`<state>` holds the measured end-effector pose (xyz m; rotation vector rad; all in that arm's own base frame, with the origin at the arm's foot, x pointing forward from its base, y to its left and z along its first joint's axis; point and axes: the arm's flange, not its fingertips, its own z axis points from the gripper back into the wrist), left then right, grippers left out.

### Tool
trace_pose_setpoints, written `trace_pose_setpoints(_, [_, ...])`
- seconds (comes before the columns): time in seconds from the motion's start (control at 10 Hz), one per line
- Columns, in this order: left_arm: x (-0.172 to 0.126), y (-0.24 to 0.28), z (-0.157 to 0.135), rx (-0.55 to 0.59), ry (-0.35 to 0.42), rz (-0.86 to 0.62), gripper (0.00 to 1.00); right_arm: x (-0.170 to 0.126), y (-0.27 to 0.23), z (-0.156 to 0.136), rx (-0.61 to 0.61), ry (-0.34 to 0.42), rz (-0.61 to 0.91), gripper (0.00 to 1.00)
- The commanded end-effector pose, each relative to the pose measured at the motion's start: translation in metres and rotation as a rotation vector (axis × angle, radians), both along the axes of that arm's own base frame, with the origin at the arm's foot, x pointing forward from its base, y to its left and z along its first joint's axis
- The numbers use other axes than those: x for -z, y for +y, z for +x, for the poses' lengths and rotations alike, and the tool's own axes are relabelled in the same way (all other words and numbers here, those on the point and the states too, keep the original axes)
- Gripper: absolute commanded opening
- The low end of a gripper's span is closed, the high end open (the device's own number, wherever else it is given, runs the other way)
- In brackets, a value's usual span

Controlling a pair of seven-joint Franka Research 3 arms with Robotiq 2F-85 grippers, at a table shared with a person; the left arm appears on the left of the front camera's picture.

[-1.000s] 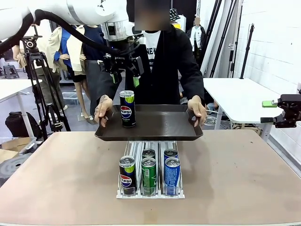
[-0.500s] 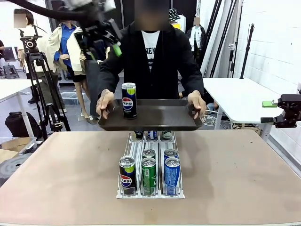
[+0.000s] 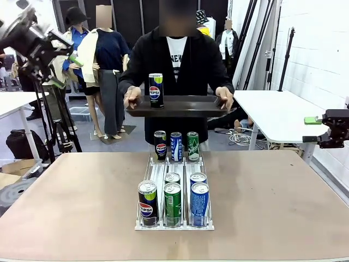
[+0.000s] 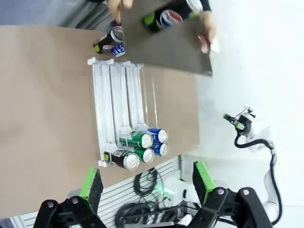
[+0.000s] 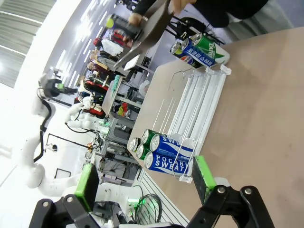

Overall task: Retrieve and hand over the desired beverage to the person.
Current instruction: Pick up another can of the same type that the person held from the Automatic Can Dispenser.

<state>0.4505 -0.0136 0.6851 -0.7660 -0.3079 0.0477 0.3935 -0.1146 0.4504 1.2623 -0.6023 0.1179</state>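
The person (image 3: 177, 54) stands across the table and holds a dark tray (image 3: 185, 106) at chest height with both hands. One Pepsi can (image 3: 156, 90) stands upright on the tray's left part. My left gripper (image 3: 64, 72) hangs high at the far left, well away from the tray, open and empty. At the right edge my right gripper (image 3: 308, 130) is also open and empty. In the left wrist view the open left gripper (image 4: 147, 180) looks down on the tray (image 4: 166, 45) and the Pepsi can (image 4: 164, 16). From the open right gripper (image 5: 146, 178) the tray (image 5: 147, 40) shows far off.
A white wire can rack (image 3: 174, 196) sits mid-table, with three cans (image 3: 173, 143) at its far end and several at its near end (image 3: 172, 203). A tripod (image 3: 52, 120) stands at the left and a white side table (image 3: 278, 109) at the right.
The person has raised the tray with the Pepsi can from just above the far cans to chest height. My left gripper has pulled back from above the can to the far upper left. The right arm has stayed still.
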Motion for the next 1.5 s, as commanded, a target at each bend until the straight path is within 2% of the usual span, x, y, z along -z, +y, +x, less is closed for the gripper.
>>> trace_pose_setpoints(0.0, [0.039, 0.018, -0.022, 0.016, -0.044, -0.154, 1.0, 0.0, 0.001, 0.0, 0.002, -0.001, -0.003, 1.0])
trace_pose_setpoints(0.1, [0.058, 0.038, -0.03, 0.01, -0.03, -0.234, 1.0, 0.0, 0.001, 0.0, 0.002, -0.001, -0.003, 1.0])
trace_pose_setpoints(0.3, [0.072, 0.073, -0.039, 0.05, -0.007, -0.349, 1.0, 0.0, 0.001, 0.0, 0.002, -0.001, -0.003, 1.0])
trace_pose_setpoints(0.6, [0.098, 0.135, -0.044, 0.045, 0.117, -0.495, 1.0, 0.0, 0.001, 0.0, 0.002, -0.001, -0.003, 1.0])
trace_pose_setpoints(0.8, [0.118, 0.172, -0.04, 0.058, 0.198, -0.538, 1.0, 0.0, 0.001, 0.0, 0.002, -0.001, -0.003, 1.0])
trace_pose_setpoints(1.2, [0.159, 0.219, -0.029, -0.03, 0.213, -0.61, 1.0, 0.0, 0.001, 0.0, 0.002, -0.001, -0.003, 1.0])
trace_pose_setpoints(1.3, [0.164, 0.219, -0.028, -0.04, 0.207, -0.621, 1.0, 0.0, 0.001, 0.0, 0.002, -0.001, -0.003, 1.0])
trace_pose_setpoints(1.4, [0.159, 0.215, -0.035, -0.043, 0.248, -0.582, 1.0, 0.0, 0.001, 0.0, 0.002, -0.001, -0.003, 1.0])
